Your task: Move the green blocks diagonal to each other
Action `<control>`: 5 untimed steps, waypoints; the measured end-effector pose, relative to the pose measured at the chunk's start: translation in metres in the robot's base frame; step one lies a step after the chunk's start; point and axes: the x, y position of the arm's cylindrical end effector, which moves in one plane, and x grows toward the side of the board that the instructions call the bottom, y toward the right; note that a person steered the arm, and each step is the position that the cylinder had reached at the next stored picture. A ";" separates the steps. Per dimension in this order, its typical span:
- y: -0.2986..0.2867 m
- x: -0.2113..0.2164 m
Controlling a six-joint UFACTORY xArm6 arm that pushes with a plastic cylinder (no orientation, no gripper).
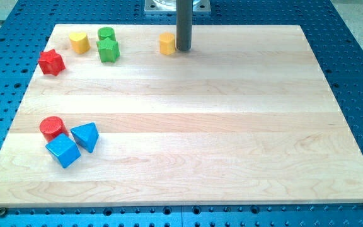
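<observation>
Two green blocks sit at the view's top left: a green cylinder [106,33] and, touching it just below, a green star-shaped block [108,50]. My tip [183,48] is at the top middle of the board, well to the right of both green blocks. It stands right beside a yellow hexagonal block [167,44], on that block's right side.
A yellow heart-shaped block [79,41] lies left of the green blocks and a red star block [51,62] further left. At the lower left are a red cylinder [51,128], a blue cube [63,151] and a blue triangular block [86,136]. The wooden board [232,126] rests on a blue perforated table.
</observation>
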 end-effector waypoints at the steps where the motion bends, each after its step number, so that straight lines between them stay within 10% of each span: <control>1: -0.024 -0.043; 4: -0.209 -0.066; 5: -0.192 -0.028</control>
